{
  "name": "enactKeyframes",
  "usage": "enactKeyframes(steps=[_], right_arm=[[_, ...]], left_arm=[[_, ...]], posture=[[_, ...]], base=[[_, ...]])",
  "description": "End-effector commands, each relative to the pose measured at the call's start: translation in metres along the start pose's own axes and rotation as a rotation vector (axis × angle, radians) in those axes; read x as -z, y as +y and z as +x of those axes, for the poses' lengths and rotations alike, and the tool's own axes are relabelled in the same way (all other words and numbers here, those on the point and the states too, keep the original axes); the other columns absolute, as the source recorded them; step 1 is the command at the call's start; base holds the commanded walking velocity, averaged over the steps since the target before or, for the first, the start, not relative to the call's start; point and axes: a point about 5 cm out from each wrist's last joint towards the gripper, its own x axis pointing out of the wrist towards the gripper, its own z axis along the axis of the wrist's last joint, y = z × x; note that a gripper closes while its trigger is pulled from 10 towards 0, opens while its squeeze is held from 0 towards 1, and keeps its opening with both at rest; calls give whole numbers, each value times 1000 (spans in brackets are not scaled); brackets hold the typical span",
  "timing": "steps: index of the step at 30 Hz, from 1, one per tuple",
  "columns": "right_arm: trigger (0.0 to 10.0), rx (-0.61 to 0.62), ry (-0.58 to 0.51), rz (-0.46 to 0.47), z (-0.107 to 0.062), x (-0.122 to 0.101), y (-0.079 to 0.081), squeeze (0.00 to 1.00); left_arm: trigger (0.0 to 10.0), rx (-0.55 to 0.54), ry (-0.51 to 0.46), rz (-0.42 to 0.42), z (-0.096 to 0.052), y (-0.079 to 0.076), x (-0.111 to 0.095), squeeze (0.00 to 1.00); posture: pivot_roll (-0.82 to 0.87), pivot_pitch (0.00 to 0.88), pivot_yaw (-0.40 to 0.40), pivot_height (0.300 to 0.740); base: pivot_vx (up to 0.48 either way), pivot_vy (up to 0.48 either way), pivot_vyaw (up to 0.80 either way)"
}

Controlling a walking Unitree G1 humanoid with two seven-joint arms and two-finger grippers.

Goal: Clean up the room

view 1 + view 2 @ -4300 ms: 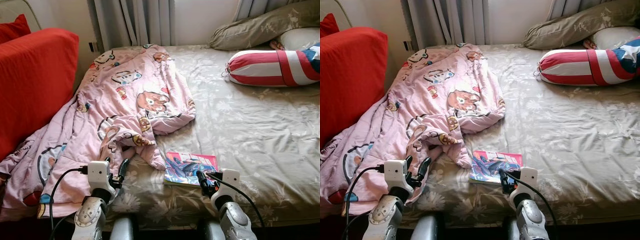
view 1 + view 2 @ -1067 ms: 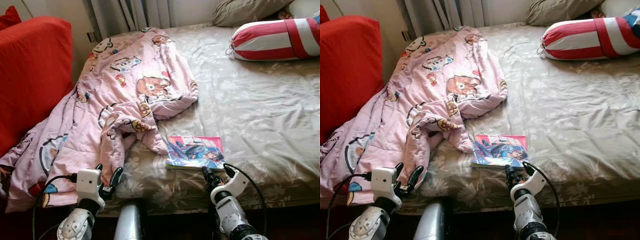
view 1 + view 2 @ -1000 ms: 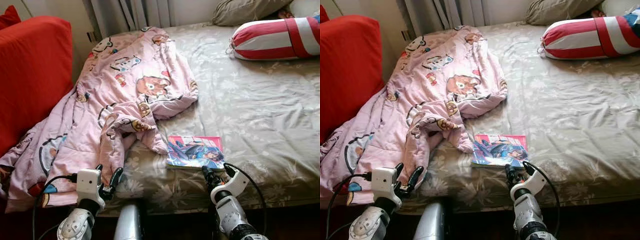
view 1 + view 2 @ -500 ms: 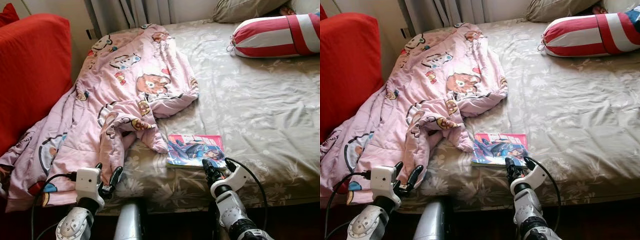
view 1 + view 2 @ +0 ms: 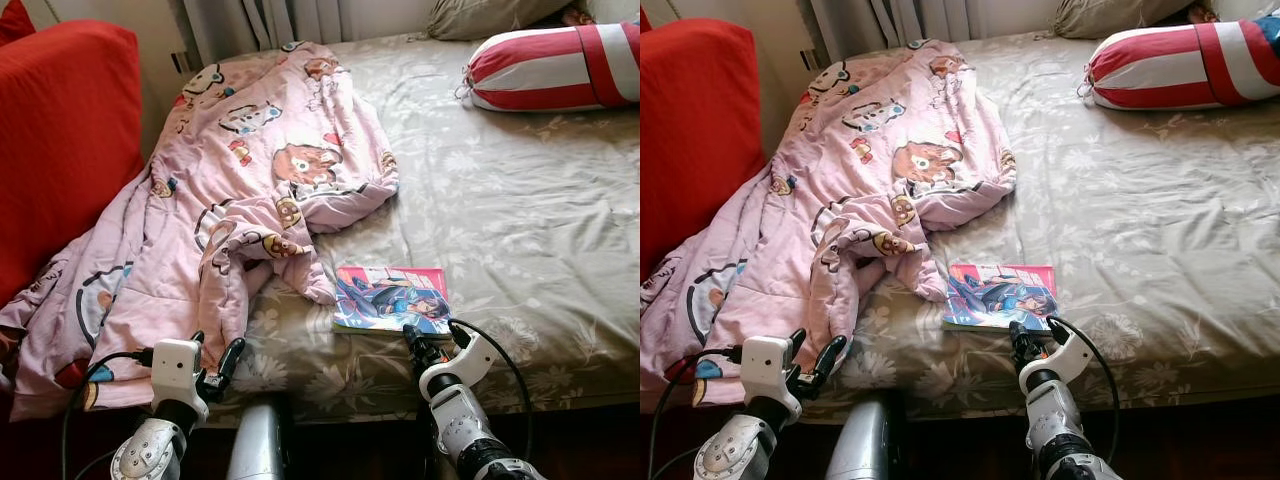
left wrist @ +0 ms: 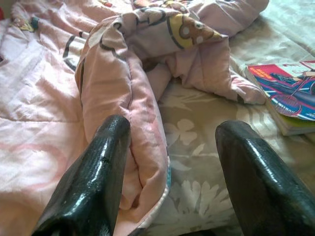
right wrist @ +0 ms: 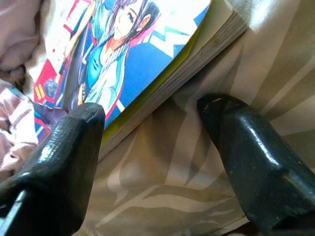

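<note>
**Right gripper at the book's near edge, left gripper by the blanket**

Bed (image 5: 520,230) with a grey-green floral sheet carries a thin paperback comic book with a blue and red illustrated cover (image 5: 390,299), lying flat near the front edge. Crumpled pink cartoon-print blanket (image 5: 240,200) covers the left part of the bed, its nearest fold just beside the book. Red and white striped bolster cushion (image 5: 550,65) lies at the far right, well apart from the book.

The right gripper (image 7: 152,128) sits low at the book's near edge, fingers spread; one black finger (image 7: 64,147) overlaps the cover's corner, the other is over the sheet. The left gripper (image 6: 170,152) hovers at the front edge, fingers spread, with a blanket fold just beyond them. Red upholstered sofa (image 5: 60,130) stands at the left.
</note>
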Motion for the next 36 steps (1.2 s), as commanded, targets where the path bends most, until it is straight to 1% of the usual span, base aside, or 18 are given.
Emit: enactKeyframes(steps=[1, 2, 5, 9, 11, 14, 15, 16, 18, 20, 23, 26, 29, 36], right_arm=[[10000, -4, 26, 38, 0, 8, 3, 0], [10000, -11, 15, 60, 2, 5, 6, 0], [10000, -12, 15, 64, 3, 3, 8, 0], [10000, -30, 34, 50, 6, 3, 14, 0], [10000, -21, 50, 29, 4, 7, 11, 0], [10000, 24, 51, 29, -1, 10, -1, 0], [10000, 53, 46, 38, -5, 12, -9, 0], [10000, 64, 44, 40, -6, 12, -11, 0], [10000, 113, 39, 57, -13, 16, -24, 0], [10000, 140, 38, 68, -18, 20, -33, 0], [10000, 150, 35, 72, -20, 21, -36, 0], [10000, 147, 36, 68, -21, 22, -37, 0], [10000, 81, 11, 63, -18, 20, -29, 0], [10000, 20, -20, 63, -13, 16, -16, 0]], left_arm=[[10000, 3, 19, 13, -3, 2, 1, 0], [10000, 3, 20, 14, -4, 1, 2, 0], [10000, 4, 22, 14, -5, 1, 2, 0], [10000, 5, 21, 16, -4, 0, 1, 0], [10000, -5, 17, 16, -3, 1, 1, 0], [10000, -4, 13, 15, 0, 1, 0, 0], [10000, -3, 11, 15, 1, 1, 0, 0], [10000, -3, 10, 15, 2, 1, 0, 0], [10000, -5, 8, 15, 3, 3, 0, 0], [10000, -6, 5, 15, 4, 3, -1, 0], [10000, -6, 4, 15, 5, 4, -1, 0], [10000, -5, 3, 15, 5, 3, -1, 0], [10000, -1, 0, 14, 7, 1, -1, 0], [10000, 0, -3, 15, 9, 1, -1, 0]], posture=[[229, 95, 128, 538], [231, 97, 128, 538], [234, 99, 127, 538], [238, 96, 112, 538], [237, 85, 109, 538], [234, 74, 108, 538], [232, 72, 108, 538], [229, 69, 108, 538], [224, 64, 106, 538], [220, 63, 106, 538], [216, 62, 107, 538], [212, 61, 109, 538], [209, 59, 110, 538], [212, 54, 107, 538]], base=[[0, 0, 0], [0, 0, 0], [0, 0, 0], [0, 0, 0], [0, 0, 0], [0, 0, 0], [0, 0, 0], [0, 0, 0], [0, 0, 0], [0, 0, 0], [0, 0, 0], [0, 0, 0], [0, 0, 0], [0, 0, 0]])
